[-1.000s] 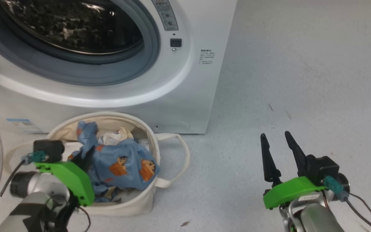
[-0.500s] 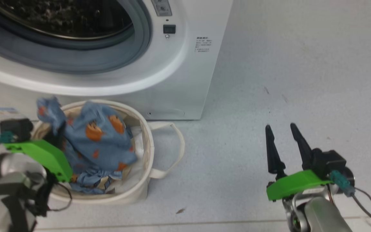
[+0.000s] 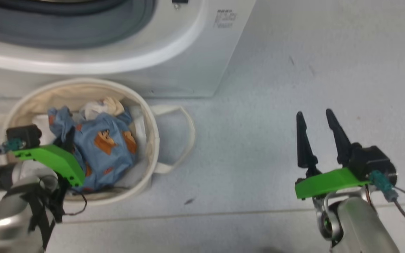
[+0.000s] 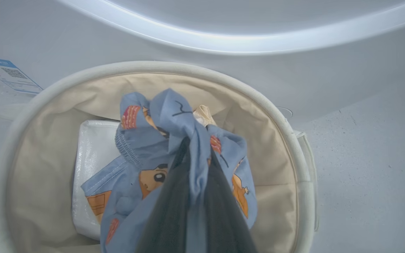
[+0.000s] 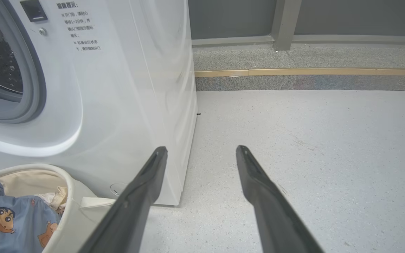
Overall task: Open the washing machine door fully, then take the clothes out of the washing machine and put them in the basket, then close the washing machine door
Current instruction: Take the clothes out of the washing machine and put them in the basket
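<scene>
The round cream basket (image 3: pixel 152 130) stands on the floor against the front of the white washing machine (image 3: pixel 188 63). Inside it lie the clothes (image 3: pixel 107 147): blue fabric with orange motifs and a cream piece (image 3: pixel 105 105) behind it. My left gripper (image 3: pixel 69 140) reaches down into the basket. In the left wrist view that gripper (image 4: pixel 188 144) is shut on a fold of the blue clothes (image 4: pixel 167 105). Over the floor to the right, my right gripper (image 3: pixel 314 113) is open and holds nothing (image 5: pixel 201 149). The washing machine door is out of view.
A loop handle (image 3: pixel 185 140) sticks out of the basket toward the right. A flat white sheet (image 4: pixel 90 147) lines the basket bottom. The grey gasket (image 3: pixel 65 24) rings the machine's opening. Speckled grey floor (image 3: pixel 294 70) spreads right to a wall base with a tan strip (image 5: pixel 311 72).
The head camera has tilted down, so the whole picture has shifted. My left gripper has lowered the blue clothes deeper into the basket. The right gripper stays open.
</scene>
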Motion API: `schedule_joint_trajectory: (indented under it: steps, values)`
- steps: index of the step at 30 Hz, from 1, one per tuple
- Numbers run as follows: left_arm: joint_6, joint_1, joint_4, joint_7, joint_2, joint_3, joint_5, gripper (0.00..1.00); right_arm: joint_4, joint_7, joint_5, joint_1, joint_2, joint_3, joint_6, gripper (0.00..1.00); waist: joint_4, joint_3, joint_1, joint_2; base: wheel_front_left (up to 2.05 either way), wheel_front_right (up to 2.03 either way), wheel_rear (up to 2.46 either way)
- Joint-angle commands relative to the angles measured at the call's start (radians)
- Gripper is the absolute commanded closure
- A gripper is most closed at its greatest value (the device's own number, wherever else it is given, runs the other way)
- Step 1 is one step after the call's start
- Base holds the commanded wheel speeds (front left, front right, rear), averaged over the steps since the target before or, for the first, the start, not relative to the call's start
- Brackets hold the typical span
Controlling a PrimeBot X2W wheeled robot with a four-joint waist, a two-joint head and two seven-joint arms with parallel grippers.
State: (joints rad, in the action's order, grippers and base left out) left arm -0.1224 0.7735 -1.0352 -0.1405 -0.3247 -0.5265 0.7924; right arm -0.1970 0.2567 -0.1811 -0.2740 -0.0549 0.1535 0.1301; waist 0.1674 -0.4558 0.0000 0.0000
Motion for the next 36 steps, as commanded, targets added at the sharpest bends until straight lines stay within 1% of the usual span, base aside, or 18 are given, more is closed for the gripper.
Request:
schedule_joint_trajectory:
  steps: [1, 5, 9, 14, 20, 22, 23, 24, 25, 30, 36]
  values:
    - [-0.003, 0.029, -0.007, -0.025, -0.033, 0.023, -0.008, 1.0, 0.036, 0.005, 0.009, -0.02, 0.005, 0.016, 0.001, 0.0, 0.01, -0.047, 0.0, 0.0, 0.0, 0.0, 0.0]
    - [-0.007, 0.086, -0.124, -0.048, -0.002, 0.006, -0.004, 1.0, 0.06, 0.005, 0.014, -0.033, 0.005, 0.007, 0.001, 0.0, 0.018, -0.104, 0.0, 0.0, 0.0, 0.0, 0.0]
    - [-0.008, 0.13, -0.196, -0.023, 0.018, -0.02, -0.005, 1.0, 0.079, 0.005, 0.024, -0.044, 0.005, 0.003, 0.001, 0.0, 0.023, -0.159, 0.0, 0.0, 0.0, 0.0, 0.0]
    - [-0.008, 0.181, -0.239, 0.061, 0.022, -0.054, -0.015, 1.0, 0.119, 0.005, 0.043, -0.042, 0.005, -0.029, 0.001, 0.0, 0.015, -0.236, 0.0, 0.0, 0.0, 0.0, 0.0]
    - [-0.008, 0.212, -0.25, 0.114, 0.037, -0.078, -0.017, 1.0, 0.152, 0.005, 0.064, -0.035, 0.005, -0.052, 0.001, 0.0, 0.002, -0.279, 0.0, 0.0, 0.0, 0.0, 0.0]
    - [-0.008, 0.215, -0.251, 0.102, 0.037, -0.094, -0.028, 1.0, 0.153, 0.005, 0.061, -0.033, 0.005, -0.053, 0.001, 0.0, -0.002, -0.278, 0.0, 0.0, 0.0, 0.0, 0.0]
    - [-0.008, 0.215, -0.251, 0.094, 0.038, -0.095, -0.027, 0.84, 0.155, 0.005, 0.058, -0.033, 0.005, -0.057, 0.001, 0.0, -0.005, -0.274, 0.0, 0.0, 0.0, 0.0, 0.0]
    - [-0.008, 0.214, -0.252, 0.079, 0.038, -0.092, -0.023, 0.17, 0.155, 0.005, 0.056, -0.032, 0.005, -0.06, 0.001, 0.0, -0.007, -0.269, 0.0, 0.0, 0.0, 0.0, 0.0]
    - [-0.008, 0.212, -0.252, 0.061, 0.038, -0.094, -0.023, 0.0, 0.154, 0.005, 0.055, -0.032, 0.005, -0.06, 0.001, 0.0, -0.008, -0.262, 0.0, 0.0, 0.0, 0.0, 0.0]
    - [-0.006, 0.193, -0.254, 0.003, 0.027, -0.09, -0.017, 0.0, 0.137, 0.005, 0.047, -0.037, 0.005, -0.049, 0.001, 0.0, -0.015, -0.208, 0.0, 0.0, 0.0, 0.0, 0.0]
    - [-0.004, 0.136, -0.255, -0.037, 0.025, -0.079, 0.002, 0.0, 0.086, 0.005, 0.025, -0.053, 0.005, -0.015, 0.001, 0.0, -0.033, -0.102, 0.0, 0.0, 0.0, 0.0, 0.0]
